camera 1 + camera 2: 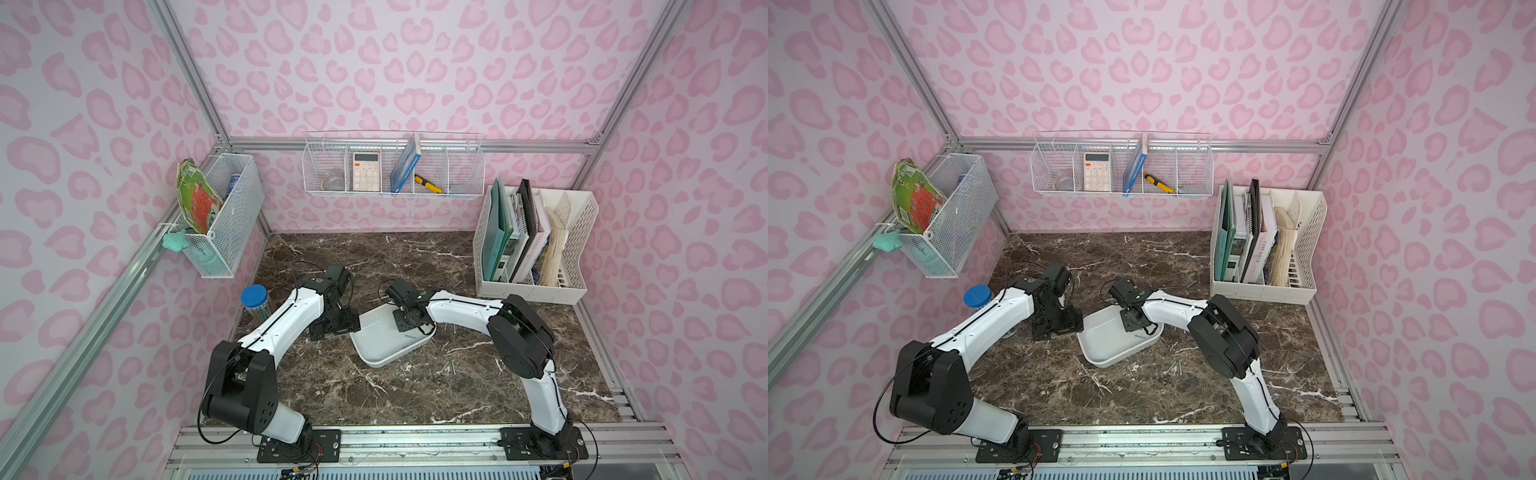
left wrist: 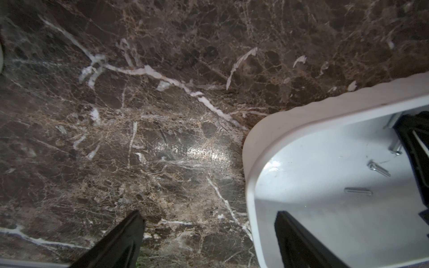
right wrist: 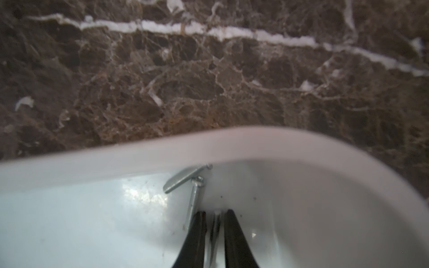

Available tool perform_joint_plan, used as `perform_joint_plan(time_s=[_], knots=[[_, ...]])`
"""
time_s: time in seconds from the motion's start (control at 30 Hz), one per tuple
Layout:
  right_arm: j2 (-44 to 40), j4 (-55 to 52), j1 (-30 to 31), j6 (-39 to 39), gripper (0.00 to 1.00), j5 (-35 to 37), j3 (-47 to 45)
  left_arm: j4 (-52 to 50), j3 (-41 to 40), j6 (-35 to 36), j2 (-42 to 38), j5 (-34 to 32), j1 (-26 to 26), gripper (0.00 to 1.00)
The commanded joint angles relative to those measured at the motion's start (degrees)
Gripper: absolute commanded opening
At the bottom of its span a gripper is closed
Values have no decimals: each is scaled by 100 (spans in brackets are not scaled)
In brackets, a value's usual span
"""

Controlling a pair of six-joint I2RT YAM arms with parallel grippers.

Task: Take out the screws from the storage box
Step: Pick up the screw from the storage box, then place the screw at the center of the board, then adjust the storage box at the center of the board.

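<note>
A dark brown marbled surface fills the floor of the pink-patterned booth. At its far right corner stands a white slotted file organizer packed with books and folders. The white storage box lies about the middle of the surface, turned askew to its edges, between the two arms.

The left gripper is spread wide and straddles the box wall that faces the surface's left edge. One finger is over the bare surface and the other inside the box, with nothing held.

The right gripper reaches down into the box by its far wall. Its fingers are drawn close together with one screw lying lengthwise between them, and I cannot tell whether they actually pinch it.

More screws lie loose on the box's floor, two of them against the wall just ahead of the right gripper. A few stray screws rest on the surface near the box's right side.
</note>
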Motion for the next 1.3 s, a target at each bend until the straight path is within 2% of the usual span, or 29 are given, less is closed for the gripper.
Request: perform_joint_plan(time_s=[0.0,0.2,0.53,0.73,0.93,1.27], knots=[[139,-250,-8,98,16,-168,-39,-52,29,74,53,-75,0,93],[-41,-72,-72,67,5,-189,-30,-297,70,-119,-106,-387,-3,92],[-744,17,-115,-128,2,-33,55,-304,-171,-1166,-523,1030,2,89],[-1221,87,-307,-155,2,-62,-172,-18,-533,-1616,-460,1434,-7,82],[-1881,222,-649,-179,1,-23,-723,219,-571,-1838,-202,1453,-193,73],[-2933,541,-1486,-130,1,-65,-2280,330,-527,-2000,170,1209,-403,62]])
